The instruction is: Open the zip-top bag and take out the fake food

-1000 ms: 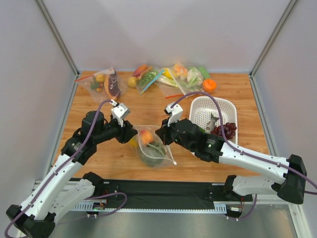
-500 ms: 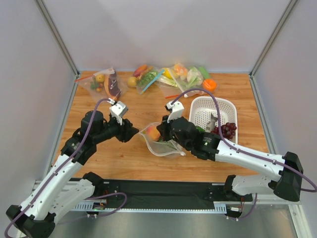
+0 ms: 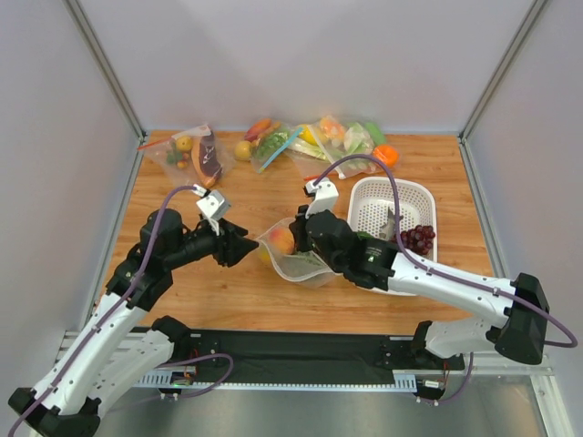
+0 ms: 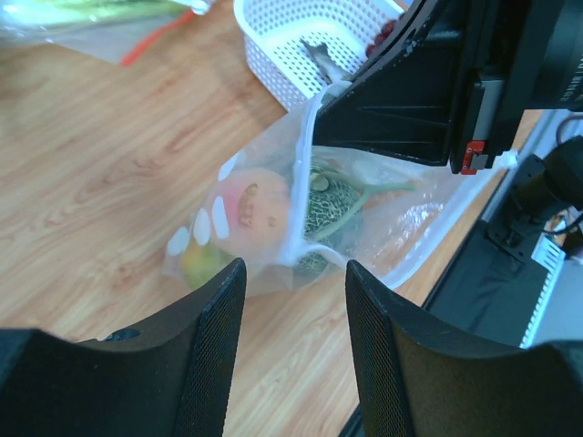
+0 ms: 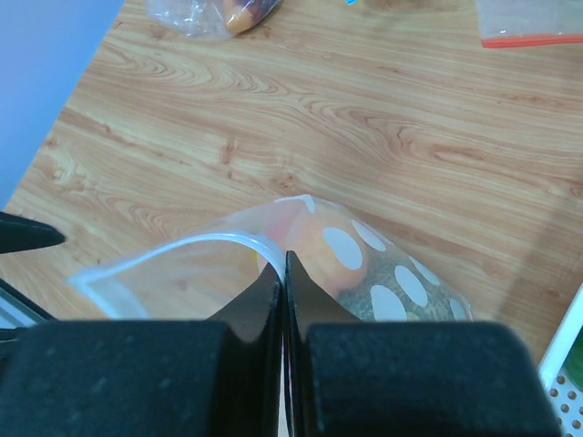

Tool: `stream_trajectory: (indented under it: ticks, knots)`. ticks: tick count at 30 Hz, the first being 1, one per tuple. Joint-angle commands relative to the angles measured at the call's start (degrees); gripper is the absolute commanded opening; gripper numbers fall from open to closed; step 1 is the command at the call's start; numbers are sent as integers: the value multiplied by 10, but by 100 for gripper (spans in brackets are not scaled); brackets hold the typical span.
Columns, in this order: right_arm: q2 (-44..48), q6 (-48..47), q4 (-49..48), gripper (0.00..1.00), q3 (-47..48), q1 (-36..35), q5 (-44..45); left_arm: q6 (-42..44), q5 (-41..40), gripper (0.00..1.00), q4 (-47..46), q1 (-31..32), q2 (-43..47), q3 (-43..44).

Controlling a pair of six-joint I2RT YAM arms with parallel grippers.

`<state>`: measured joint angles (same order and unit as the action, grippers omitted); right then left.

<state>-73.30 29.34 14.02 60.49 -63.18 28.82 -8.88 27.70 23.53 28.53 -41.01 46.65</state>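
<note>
The polka-dot zip-top bag (image 3: 296, 259) lies at the table's middle with its mouth raised and gaping toward the near edge. My right gripper (image 3: 301, 238) is shut on the bag's white rim (image 5: 228, 242) and holds it up. Inside are the orange-red peach (image 4: 250, 205), the grey-green bumpy ball (image 4: 330, 208) and the yellow fruit (image 4: 202, 264). The peach also shows in the right wrist view (image 5: 314, 248). My left gripper (image 3: 241, 246) is open and empty, just left of the bag's mouth, not touching it. Its fingers (image 4: 205, 346) frame the bag in the left wrist view.
A white basket (image 3: 401, 196) with dark grapes (image 3: 416, 238) stands right of the bag, behind my right arm. Several plain bags of food (image 3: 319, 141) and one more (image 3: 196, 155) lie along the back. A black rail (image 3: 291, 350) runs along the near edge.
My right gripper has kept hold of the bag's rim and turned a little; the mouth now gapes. My left gripper has barely moved.
</note>
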Motion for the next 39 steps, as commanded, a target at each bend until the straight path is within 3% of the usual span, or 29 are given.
stream_trajectory:
  ticks: [1, 10, 19, 32, 36, 39]
  knots:
    - [-8, 13, -5, 0, 33, 2, 43, -9, -68, 56, -27, 2, 41, -10]
    - [-51, -9, 8, 0, 85, 2, 51, -13, -9, 56, -16, 2, -6, 2]
    - [-62, 4, -4, 0, 85, 2, 35, -10, -43, 57, 35, 2, -75, 25]
    - [-62, 18, -12, 0, 79, 2, 14, -19, 4, 58, 29, 2, -116, 30]
    - [-53, 21, -8, 0, 67, 2, 12, -14, 10, 38, 35, 2, -126, 37]
    - [-42, 26, -1, 0, 51, 2, 19, -9, 2, 9, 41, 3, -121, 36]
